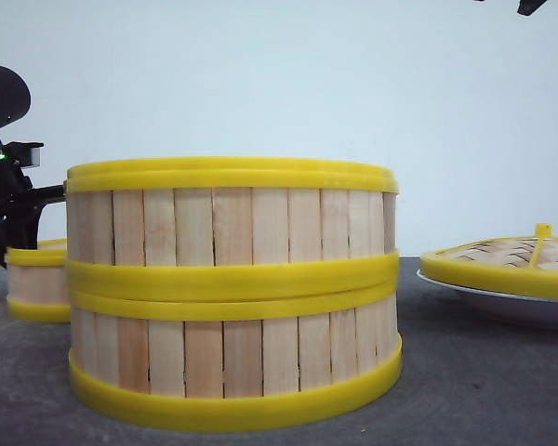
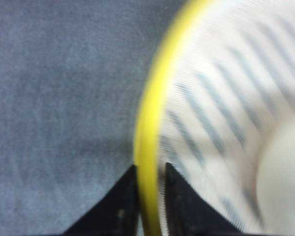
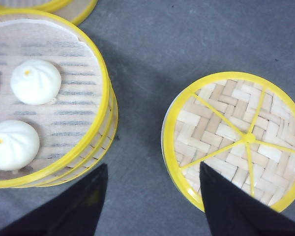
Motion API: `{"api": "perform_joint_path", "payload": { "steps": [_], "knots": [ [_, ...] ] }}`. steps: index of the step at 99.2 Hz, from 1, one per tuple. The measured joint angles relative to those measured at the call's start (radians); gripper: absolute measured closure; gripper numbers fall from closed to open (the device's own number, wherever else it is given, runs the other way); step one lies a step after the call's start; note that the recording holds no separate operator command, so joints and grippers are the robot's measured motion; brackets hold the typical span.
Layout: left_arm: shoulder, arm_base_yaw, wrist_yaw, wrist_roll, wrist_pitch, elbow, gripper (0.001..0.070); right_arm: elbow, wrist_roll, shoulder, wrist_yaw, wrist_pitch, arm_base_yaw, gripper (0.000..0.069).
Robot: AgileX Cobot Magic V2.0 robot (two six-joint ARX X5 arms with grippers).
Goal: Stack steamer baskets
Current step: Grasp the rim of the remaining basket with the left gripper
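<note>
third basket (image 1: pixel 35 279) half hidden, plate (image 1: pixel 525 305) cropped

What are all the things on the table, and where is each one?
Steamer baskets: three, pale wood with yellow rims; two stacked at the front centre, one behind at the left.
Buns: at least three, white, in the top stacked basket.
Lid: one, woven with yellow rim, on the right.
Plate: one, white, under the lid.
Table: dark grey.
Left gripper: black, closed on the single basket's rim.
Right gripper: black, open, above the table.
</note>
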Motion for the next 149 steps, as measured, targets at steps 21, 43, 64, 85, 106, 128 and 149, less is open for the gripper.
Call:
{"api": "perform_joint_path", "payload": {
  "steps": [21, 43, 64, 85, 106, 128, 149],
  "knots": [
    [0.0, 0.0, 0.001, -0.013, -0.006, 0.003, 0.0686, 0.0, 0.005, 0.0, 0.0, -0.005, 0.0, 0.0335],
    [0.002, 0.0, 0.0, -0.013, -0.077, 0.06, 0.0686, 0.0, 0.022, 0.0, 0.0, -0.018, 0.0, 0.0335],
    [0.002, 0.001, 0.001, 0.024, -0.187, 0.173, 0.0686, 0.0, 0.03, -0.009, 0.036, -0.018, -0.003, 0.0335],
    [-0.045, 0.007, -0.001, 0.05, -0.217, 0.204, 0.0686, -0.003, 0.029, -0.032, 0.045, -0.007, -0.065, 0.0335],
    [-0.248, 0.007, 0.047, 0.064, -0.242, 0.204, 0.0686, -0.041, 0.024, -0.035, -0.013, 0.006, -0.174, 0.0335],
    [-0.404, 0.007, 0.125, 0.079, -0.321, 0.206, 0.0686, -0.175, -0.01, -0.071, -0.114, 0.065, -0.323, 0.0335],
    [-0.45, -0.024, 0.237, 0.092, -0.444, 0.206, 0.0686, -0.296, -0.04, -0.079, -0.135, 0.072, -0.399, 0.0313]
  ]
}}
